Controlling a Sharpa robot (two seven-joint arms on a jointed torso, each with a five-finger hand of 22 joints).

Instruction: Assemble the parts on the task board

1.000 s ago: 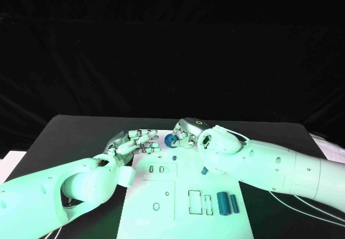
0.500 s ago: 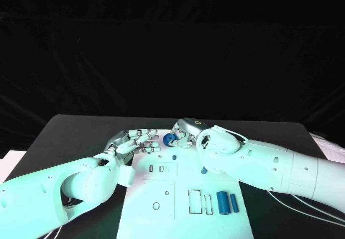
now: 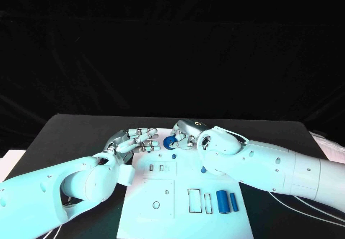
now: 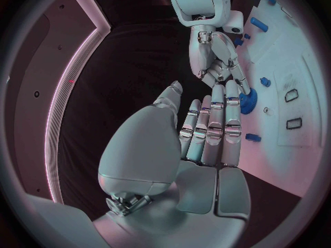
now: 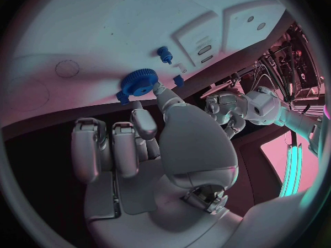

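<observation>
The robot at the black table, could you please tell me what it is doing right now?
It is assembling small blue parts on the white task board. The right robot hand holds a blue gear by its fingertips at the board's far end. The left robot hand is close beside it, fingers apart, holding nothing. Two blue cylinders lie on the board nearer the robot.

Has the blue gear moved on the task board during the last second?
Cannot tell: the blue gear lies by the right hand at the far end of the task board, roughly as before; any shift is too slight.
</observation>
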